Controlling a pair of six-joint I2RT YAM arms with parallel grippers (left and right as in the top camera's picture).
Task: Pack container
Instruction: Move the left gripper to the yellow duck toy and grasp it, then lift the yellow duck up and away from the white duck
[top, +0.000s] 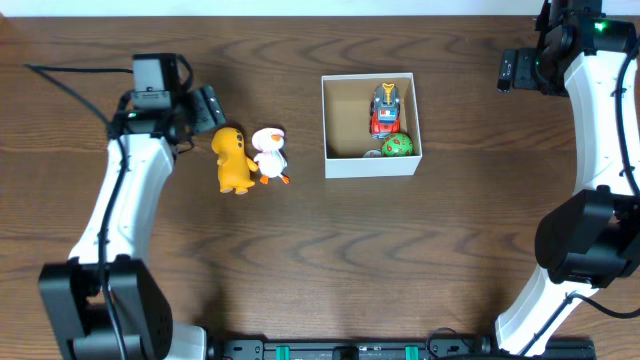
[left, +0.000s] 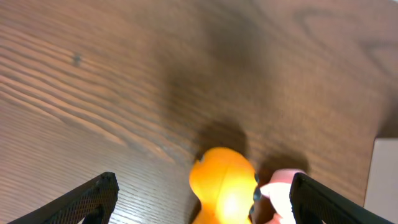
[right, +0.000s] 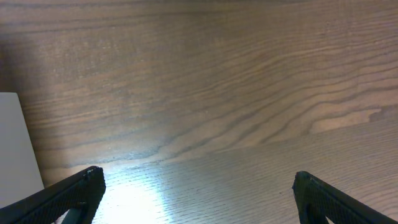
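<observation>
The container is a white box with a brown inside at the table's middle; it holds a red and blue toy car and a green ball. An orange duck toy and a white duck toy stand side by side left of it. My left gripper is open just up and left of the orange duck; in the left wrist view the orange duck sits between the open fingers with the white duck beside it. My right gripper is open and empty at the far right.
Bare wooden table lies around the toys and box. A white edge of the container shows at the right of the left wrist view and at the left of the right wrist view. The arm bases stand at the front corners.
</observation>
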